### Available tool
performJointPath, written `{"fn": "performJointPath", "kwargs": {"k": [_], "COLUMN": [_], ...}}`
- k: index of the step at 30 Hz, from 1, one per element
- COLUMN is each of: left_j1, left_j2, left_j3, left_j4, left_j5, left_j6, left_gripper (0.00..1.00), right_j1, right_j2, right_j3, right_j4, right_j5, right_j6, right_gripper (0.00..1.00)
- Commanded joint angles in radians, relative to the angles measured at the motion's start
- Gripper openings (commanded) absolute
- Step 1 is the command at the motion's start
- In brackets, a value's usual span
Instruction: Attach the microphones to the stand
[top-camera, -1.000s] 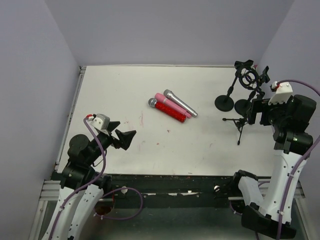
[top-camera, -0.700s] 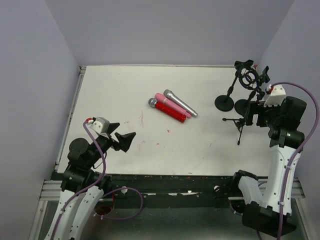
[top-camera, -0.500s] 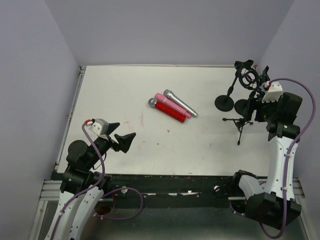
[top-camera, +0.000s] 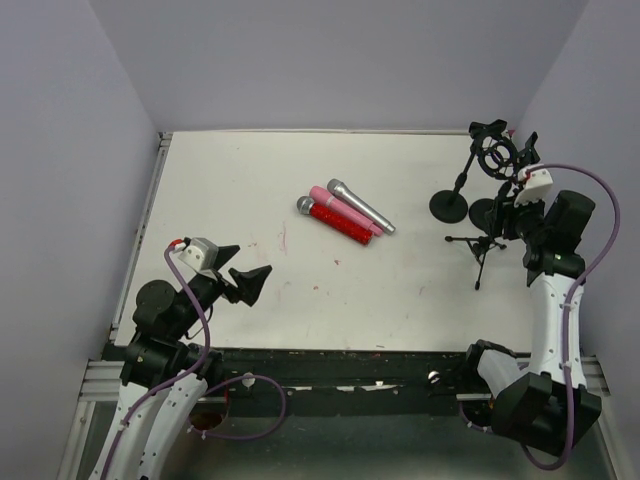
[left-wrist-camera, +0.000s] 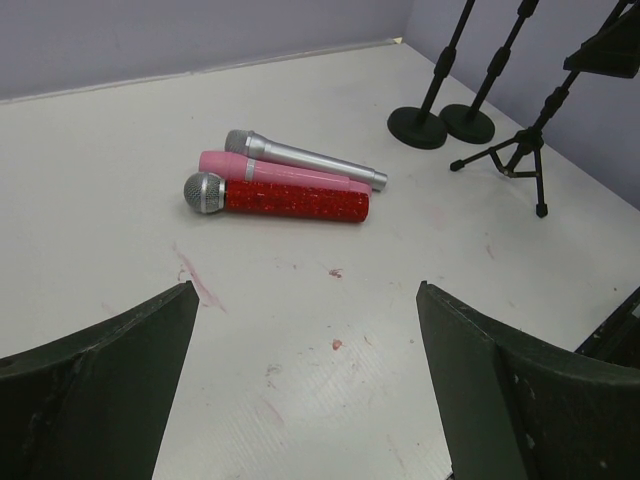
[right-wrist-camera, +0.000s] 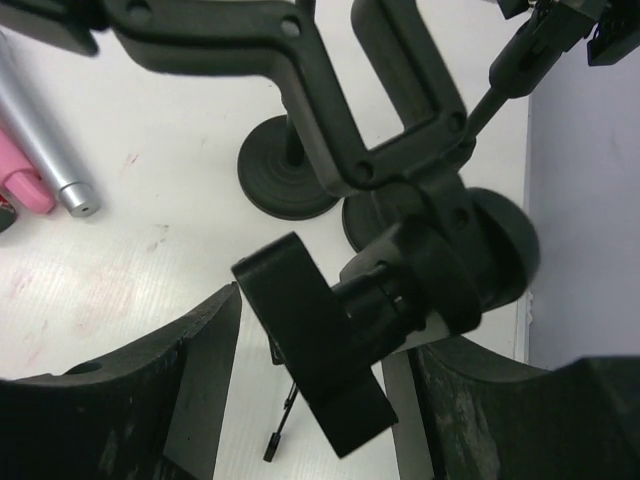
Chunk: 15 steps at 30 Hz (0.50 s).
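Right end effector (right-wrist-camera: 325, 345) has moved up to the stand clamp (right-wrist-camera: 400, 280), partly open and closing; left end effector (left-wrist-camera: 305, 292) wide.

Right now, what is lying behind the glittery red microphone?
The pink microphone lies against it, and the silver-grey microphone beyond that. The pink one's near side is covered by the red microphone.

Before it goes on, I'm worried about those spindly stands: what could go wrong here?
The right gripper, open, flanks the holder atop the thin-legged tripod stand; a sideways nudge might tip it into the round-base stands beside it. The three microphones lie touching, so grasping one could roll the others.
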Motion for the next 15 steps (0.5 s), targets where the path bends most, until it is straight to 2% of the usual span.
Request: {"fn": "performJointPath", "kwargs": {"k": [1, 10, 15], "left_j1": [-0.006, -0.006, -0.006], "left_j2": [0.012, 0.026, 0.031], "left_j3": [-0.003, -0.004, -0.004], "left_j4": [0.017, 0.018, 0.026], "left_j5": [-0.006, 0.006, 0.017], "left_j6": [0.01, 0.01, 0.011], "left_gripper": [0.99, 0.99, 0.99], "right_j1": [-0.008, -0.007, -0.007], "right_j2": [-0.005, 0.009, 0.01], "right_j3": [-0.05, -0.051, -0.041], "right_j4": [0.129, 0.167, 0.16], "right_j5": [-0.012, -0.075, -0.118], "right_j6": [-0.003, 0.017, 0.027], "right_gripper": [0.6, 0.37, 0.15]}}
